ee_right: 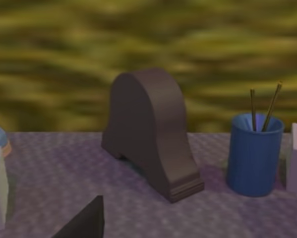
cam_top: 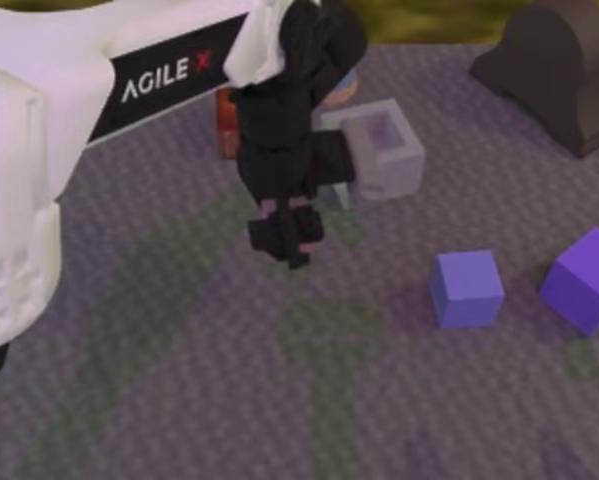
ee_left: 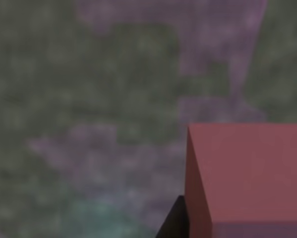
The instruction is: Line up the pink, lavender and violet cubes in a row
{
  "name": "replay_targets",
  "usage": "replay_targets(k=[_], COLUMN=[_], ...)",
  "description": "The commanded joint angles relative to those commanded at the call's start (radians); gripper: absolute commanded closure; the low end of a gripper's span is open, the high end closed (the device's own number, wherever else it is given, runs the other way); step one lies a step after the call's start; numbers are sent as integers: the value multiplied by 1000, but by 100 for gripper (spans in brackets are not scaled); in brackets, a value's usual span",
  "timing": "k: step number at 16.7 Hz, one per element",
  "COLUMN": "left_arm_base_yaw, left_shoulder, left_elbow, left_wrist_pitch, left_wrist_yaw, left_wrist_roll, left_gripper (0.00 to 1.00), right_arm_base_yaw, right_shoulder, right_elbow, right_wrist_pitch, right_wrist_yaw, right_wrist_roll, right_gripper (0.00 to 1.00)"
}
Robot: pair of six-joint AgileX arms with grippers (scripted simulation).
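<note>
My left gripper (cam_top: 287,235) hangs over the middle of the table, shut on the pink cube (ee_left: 247,173). In the left wrist view a dark finger (ee_left: 175,220) presses the cube's side. From above, the gripper hides nearly all of this cube. The lavender cube (cam_top: 466,288) rests on the table to the right of the gripper. The violet cube (cam_top: 584,280) sits further right near the edge, a gap between the two. My right gripper (ee_right: 84,225) appears only as a dark wedge in the right wrist view and is out of the top view.
A pale grey hollow box (cam_top: 384,148) stands behind the left gripper. A red-orange cube (cam_top: 226,122) is half hidden under the arm. A dark arched block (cam_top: 559,65) is at the back right. A blue cup (ee_right: 252,153) with sticks stands beside it.
</note>
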Motion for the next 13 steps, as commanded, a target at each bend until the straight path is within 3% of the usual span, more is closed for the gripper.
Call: replay_targets(k=[3, 6, 13], left_arm_base_yaw=[-183, -298, -319], left_shoulder=[20, 27, 24], left_elbow=[52, 86, 88], left_wrist_pitch=[-32, -49, -47], left_wrist_yaw=[-1, -4, -4], left_wrist_roll=[-88, -151, -164], left_gripper=[100, 100, 100], right_arm_base_yaw=[0, 0, 0], right_shoulder=[0, 0, 0], right_elbow=[0, 0, 0], right_wrist_pitch=[0, 0, 0], right_wrist_yaw=[0, 0, 0], right_wrist_roll=[0, 0, 0], right_gripper=[0, 0, 0])
